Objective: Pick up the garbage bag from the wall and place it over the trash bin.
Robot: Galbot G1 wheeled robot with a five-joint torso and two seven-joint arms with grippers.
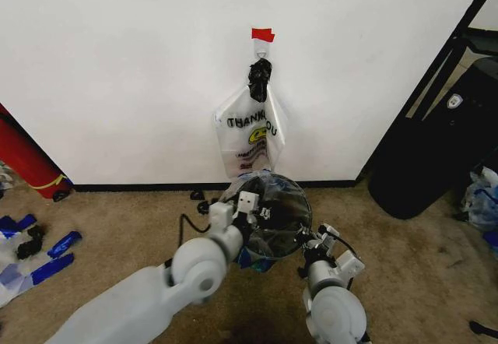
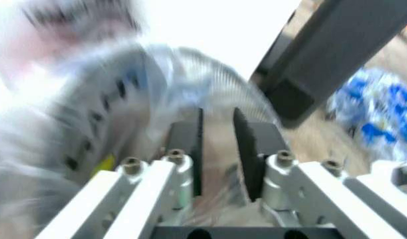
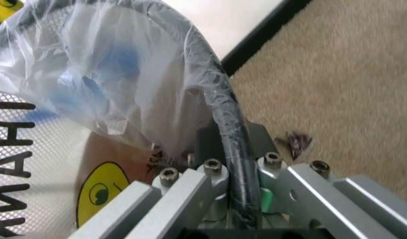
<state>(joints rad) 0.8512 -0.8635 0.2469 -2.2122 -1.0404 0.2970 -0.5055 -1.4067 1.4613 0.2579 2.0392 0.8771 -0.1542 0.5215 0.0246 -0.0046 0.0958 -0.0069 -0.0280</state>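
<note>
Two grippers work at the trash bin (image 1: 268, 215) on the carpet (image 1: 405, 266). Nearest us, our right gripper (image 3: 238, 164) is clenched over the bin's black rim, with the garbage bag (image 3: 117, 74) pinched against it. Our left gripper (image 2: 217, 149) moves above the bin's mouth, fingers (image 2: 187, 149) parted, with film between them. Blue-patched plastic drapes over the bin's mouth. Beyond, on the wall (image 1: 117, 71), a clear "THANK YOU" bag (image 1: 249, 138) hangs from a hook (image 1: 261, 54) beneath red tape (image 1: 262, 34).
</note>
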